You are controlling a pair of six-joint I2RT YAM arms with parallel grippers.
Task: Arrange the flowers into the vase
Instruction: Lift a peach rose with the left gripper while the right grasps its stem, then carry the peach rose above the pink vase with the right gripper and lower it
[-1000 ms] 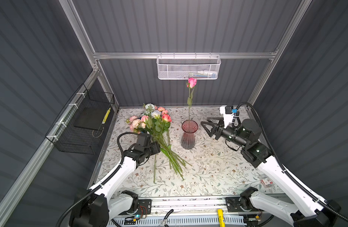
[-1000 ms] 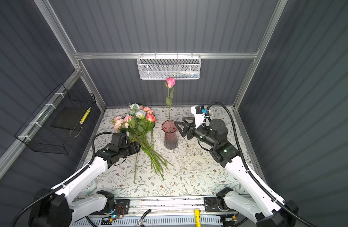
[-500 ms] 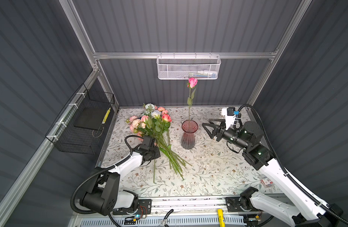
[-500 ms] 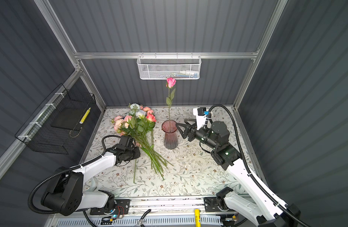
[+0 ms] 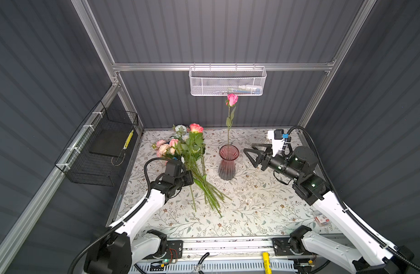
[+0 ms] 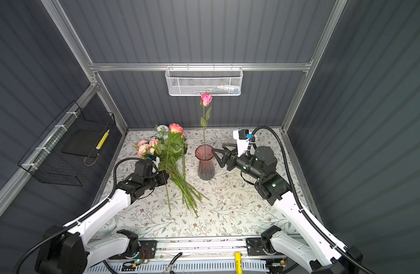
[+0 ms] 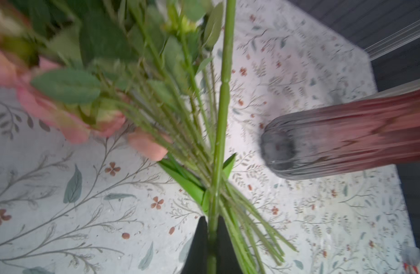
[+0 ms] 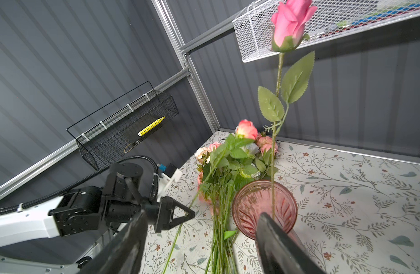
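1 rose [image 5: 232, 99] stands in vase [image 5: 228, 163], bench [image 5: 251, 213] centre. Left claw [image 7: 212, 227] just clamped 1 stem [image 7: 222, 106] from flowers [image 5: 192, 151] heaped toward left edge: ready for lift. Right claw [image 5: 249, 154] gaping, empty, beside vase.

**Left arm** [image 5: 142, 208]: 1 unit, white links and black joints. Base at 7 o'clock of the table [image 5: 251, 213]. The forearm climbs toward 1 o'clock and the wrist bends to aim at about 3 o'clock.
**Left gripper** [image 8: 192, 214]: 2 black fingers [image 7: 197, 246] pinched together on 1 flower stem [image 7: 219, 132], low over the table at 9 o'clock of centre.
**Right arm** [image 5: 341, 213]: 1 unit, same build. Base at 5 o'clock. The forearm climbs toward 11 o'clock and the wrist is roughly level, aiming at about 9 o'clock.
**Right gripper** [image 5: 248, 147]: 2 black fingers spread wide apart, raised above the table at 3 o'clock of centre.
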